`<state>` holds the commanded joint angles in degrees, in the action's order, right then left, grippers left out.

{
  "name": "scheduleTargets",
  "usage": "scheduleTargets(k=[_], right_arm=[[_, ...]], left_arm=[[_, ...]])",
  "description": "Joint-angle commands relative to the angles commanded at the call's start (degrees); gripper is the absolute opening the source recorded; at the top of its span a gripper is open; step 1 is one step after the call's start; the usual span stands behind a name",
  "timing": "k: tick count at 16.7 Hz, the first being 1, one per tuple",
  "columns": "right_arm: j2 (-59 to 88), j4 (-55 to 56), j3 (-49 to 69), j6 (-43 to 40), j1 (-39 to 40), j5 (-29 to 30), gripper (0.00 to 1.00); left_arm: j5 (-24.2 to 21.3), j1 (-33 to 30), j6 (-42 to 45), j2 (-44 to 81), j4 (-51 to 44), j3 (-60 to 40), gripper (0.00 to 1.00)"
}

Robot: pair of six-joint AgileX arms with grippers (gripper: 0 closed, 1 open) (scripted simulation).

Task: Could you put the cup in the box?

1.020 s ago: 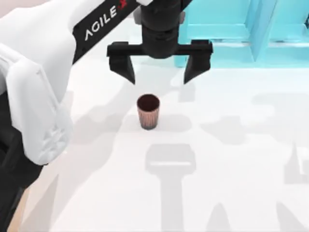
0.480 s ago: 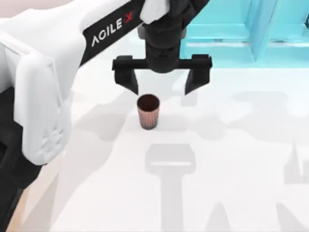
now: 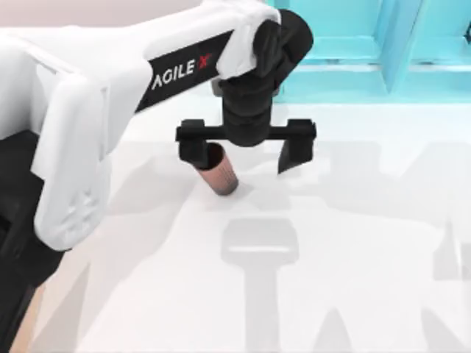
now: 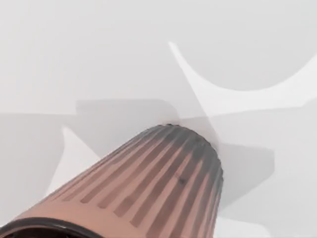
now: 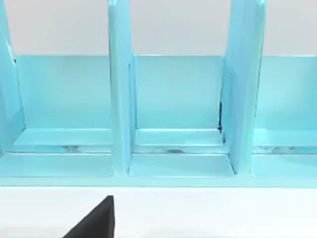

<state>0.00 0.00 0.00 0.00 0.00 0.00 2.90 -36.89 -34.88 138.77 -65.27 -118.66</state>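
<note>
The left claw (image 3: 245, 151) is low over the table (image 3: 353, 243), with its fingers spread wide. The cup (image 3: 221, 176) is tilted on the table a little left of the middle, and in the top view its rim is hidden under the left finger (image 3: 193, 147). The cup is not centred between the fingers; it sits at the left one, and I cannot tell if they touch. The left wrist view shows the ribbed side of the cup (image 4: 163, 183) very close, with its base on the table.

The cup seems small, light and stiff, and it is narrower than the open claw. I think the ribs give some grip, but such a light cup can tip if one finger pushes it first. A good hold is across the middle of the wall, both fingers closing evenly.

The right arm is parked, and its camera faces the turquoise shelf (image 5: 173, 114).
</note>
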Motion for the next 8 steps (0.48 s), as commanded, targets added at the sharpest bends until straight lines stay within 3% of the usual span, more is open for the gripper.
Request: scheduleTargets(k=[2, 8], right_arm=[[0.0, 0.0, 0.0, 0.0, 0.0, 0.0, 1.00], [0.0, 0.0, 0.0, 0.0, 0.0, 0.0, 1.00]], left_arm=[[0.0, 0.0, 0.0, 0.0, 0.0, 0.0, 1.00], [0.0, 0.0, 0.0, 0.0, 0.0, 0.0, 0.55]])
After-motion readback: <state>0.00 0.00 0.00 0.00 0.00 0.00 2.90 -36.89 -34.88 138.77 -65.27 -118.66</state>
